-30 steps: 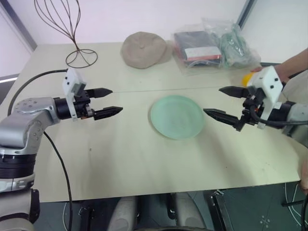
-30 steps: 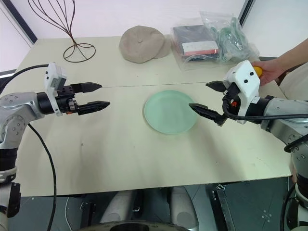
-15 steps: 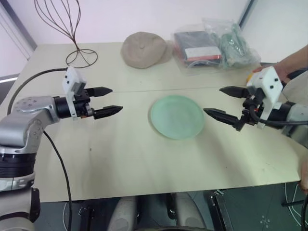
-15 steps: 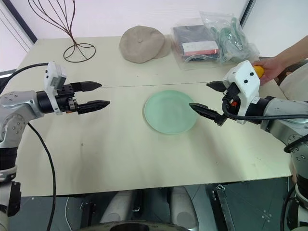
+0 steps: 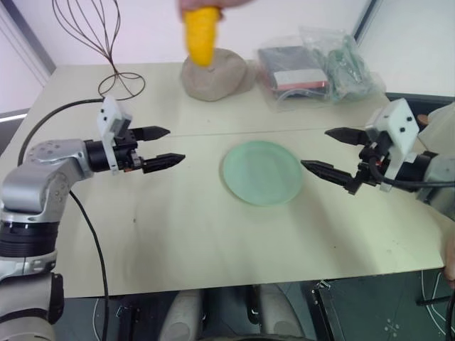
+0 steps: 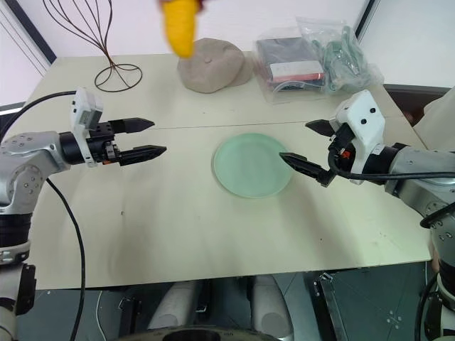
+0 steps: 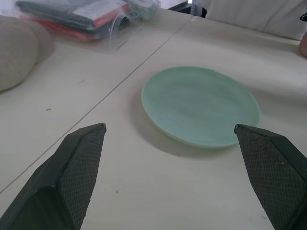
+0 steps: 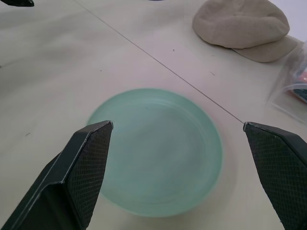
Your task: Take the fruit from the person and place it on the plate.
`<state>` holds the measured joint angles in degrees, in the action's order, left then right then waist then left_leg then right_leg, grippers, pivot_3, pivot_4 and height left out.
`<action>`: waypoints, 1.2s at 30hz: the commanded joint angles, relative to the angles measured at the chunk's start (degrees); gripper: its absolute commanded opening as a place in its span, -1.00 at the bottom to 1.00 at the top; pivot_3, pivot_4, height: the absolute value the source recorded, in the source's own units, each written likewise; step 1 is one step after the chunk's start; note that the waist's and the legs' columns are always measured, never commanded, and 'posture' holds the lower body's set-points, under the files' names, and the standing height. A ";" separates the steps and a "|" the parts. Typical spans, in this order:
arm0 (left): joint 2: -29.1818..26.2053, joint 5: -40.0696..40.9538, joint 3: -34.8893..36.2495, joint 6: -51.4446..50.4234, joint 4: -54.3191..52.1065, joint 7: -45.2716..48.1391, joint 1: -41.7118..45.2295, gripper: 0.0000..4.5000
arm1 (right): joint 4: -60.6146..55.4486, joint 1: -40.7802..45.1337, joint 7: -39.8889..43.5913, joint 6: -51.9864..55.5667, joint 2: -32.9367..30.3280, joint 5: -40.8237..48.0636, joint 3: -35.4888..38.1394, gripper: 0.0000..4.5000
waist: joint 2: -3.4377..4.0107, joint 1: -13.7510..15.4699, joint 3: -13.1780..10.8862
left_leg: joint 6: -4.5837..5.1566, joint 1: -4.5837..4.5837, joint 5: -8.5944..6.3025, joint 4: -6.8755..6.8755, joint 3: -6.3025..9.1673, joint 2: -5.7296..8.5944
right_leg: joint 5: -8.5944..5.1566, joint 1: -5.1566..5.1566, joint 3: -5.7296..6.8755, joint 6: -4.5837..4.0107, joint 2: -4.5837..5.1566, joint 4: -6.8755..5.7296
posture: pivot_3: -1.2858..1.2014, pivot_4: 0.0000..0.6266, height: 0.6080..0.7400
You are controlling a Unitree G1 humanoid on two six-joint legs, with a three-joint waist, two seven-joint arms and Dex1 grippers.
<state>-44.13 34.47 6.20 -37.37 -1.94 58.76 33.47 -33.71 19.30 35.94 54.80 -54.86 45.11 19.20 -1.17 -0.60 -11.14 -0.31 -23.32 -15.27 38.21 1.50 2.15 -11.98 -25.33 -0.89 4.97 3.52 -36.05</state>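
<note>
The fruit [image 5: 200, 34] is motion-blurred, its upper end cut off by the top edge (whatever holds it lies mostly out of frame). It hides part of the beige cap [image 5: 217, 77]. The wire stand [image 5: 96, 42] is cropped at the top. The clear bags' [image 5: 316, 65] contents are indistinct.

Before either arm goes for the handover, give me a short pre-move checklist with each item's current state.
1. Fruit presented: ok, held up above the cap, its upper end cut off by the picture's edge.
2. Left tool open and empty: ok.
3. Right tool open and empty: ok.
4. Plate bare and ready: ok.
5. Fruit within either tool's fingers: not ok, both tools hang over the table well short of it.
6. Person's grip on the fruit: cannot tell, the hand is cut off.
</note>
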 commanded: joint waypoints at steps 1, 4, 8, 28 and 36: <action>2.69 3.89 4.81 -2.56 1.06 -4.40 4.35 1.00 | -1.82 0.32 -0.54 -0.61 -0.29 0.56 1.71 0.98 | -0.01 0.15 0.01 | 0.00 0.00 0.00 0.02 0.01 0.00 | 0.00 0.02 0.01 0.00 0.00 0.00 | 0.03 -0.52 1.00; 5.47 6.99 7.89 -5.69 2.04 -8.66 6.92 1.00 | -1.96 0.65 -0.78 -0.70 -0.18 0.79 1.33 0.98 | -0.03 0.04 0.01 | 0.01 0.00 0.00 0.06 0.00 0.01 | 0.01 0.04 0.01 0.02 -0.02 -0.01 | 0.03 -0.52 1.00; 7.12 9.98 11.54 -8.64 2.59 -13.15 9.20 1.00 | -2.19 0.99 -1.09 -0.73 -0.01 1.10 1.14 0.98 | -0.03 -0.09 0.01 | 0.01 0.02 0.00 0.05 0.01 0.00 | 0.01 0.02 0.00 0.02 -0.02 -0.05 | 0.03 -0.52 1.00; 11.29 8.90 9.53 -4.09 7.20 -13.85 15.81 1.00 | -2.07 2.65 -1.50 -1.02 -0.16 1.22 0.22 0.98 | -0.04 0.09 0.02 | 0.01 0.03 0.00 0.07 0.01 0.04 | 0.01 0.05 0.00 0.02 -0.05 -0.05 | 0.03 -0.52 1.00; 11.85 6.91 7.99 -1.06 9.47 -12.19 16.73 1.00 | -2.74 2.17 -2.44 -0.71 -0.05 1.62 0.66 0.98 | -0.04 0.02 0.02 | 0.01 0.03 0.00 0.06 0.01 0.03 | 0.01 0.05 0.00 0.02 -0.05 -0.05 | 0.03 -0.52 1.00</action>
<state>-32.08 41.65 14.00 -39.93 8.29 46.04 48.40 -34.64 20.74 33.95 54.64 -54.80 46.01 18.44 -1.21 -0.58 -11.12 -0.31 -23.29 -15.27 38.28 1.51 2.19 -11.97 -25.28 -0.89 4.99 3.47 -36.10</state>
